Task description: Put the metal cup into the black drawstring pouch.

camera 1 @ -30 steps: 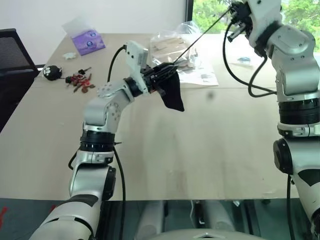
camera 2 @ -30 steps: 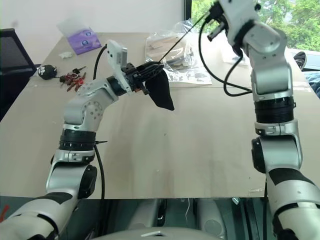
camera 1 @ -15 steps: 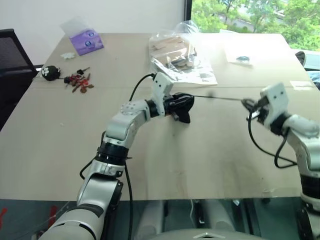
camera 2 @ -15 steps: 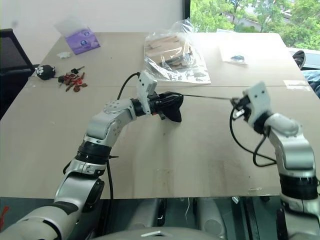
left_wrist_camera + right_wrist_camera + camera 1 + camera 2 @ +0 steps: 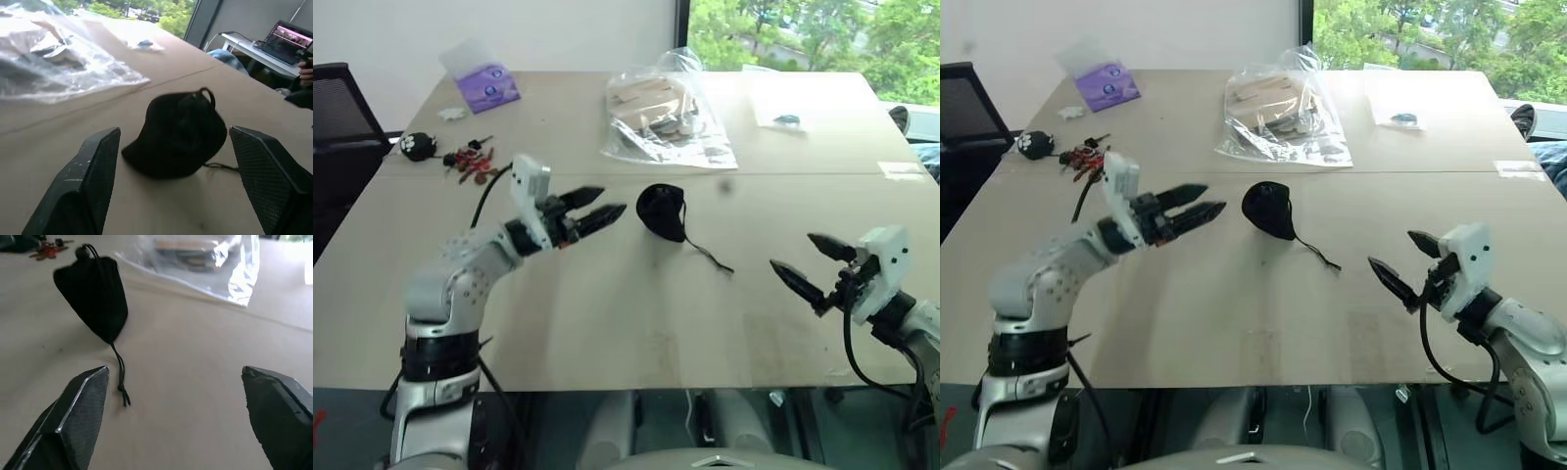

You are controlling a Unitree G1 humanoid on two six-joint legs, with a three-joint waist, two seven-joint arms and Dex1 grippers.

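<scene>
We see a wide tan table (image 5: 607,323) w/ the black drawstring pouch (image 5: 662,211) lying on it near centre, closed up & bulging, its thin cord (image 5: 707,255) trailing off toward 4 o'clock across the tabletop. We can't see the metal cup itself, so can't tell if it's inside. Next biggest, a crumpled clear plastic bag (image 5: 661,117) of flat paper items sits at 12 o'clock from the pouch, well apart. At approx. 9 o'clock from the pouch, the left gripper (image 5: 592,209) hangs near it w/ fingers spread, released, grasping nothing; in the left wrist view the pouch (image 5: 178,134) sits between the two black fingers (image 5: 93,169) but clear of both. At approx. 4 o'clock, the right gripper (image 5: 808,264) is also spread wide & empty, apart from the cord end; its wrist view shows the pouch (image 5: 95,296) and cord ahead of it. Far off at 10 o'clock from the pouch: a purple packet (image 5: 487,83), then a small black plush toy (image 5: 414,145) and, just beside it, a little heap of reddish bits (image 5: 475,162).
</scene>
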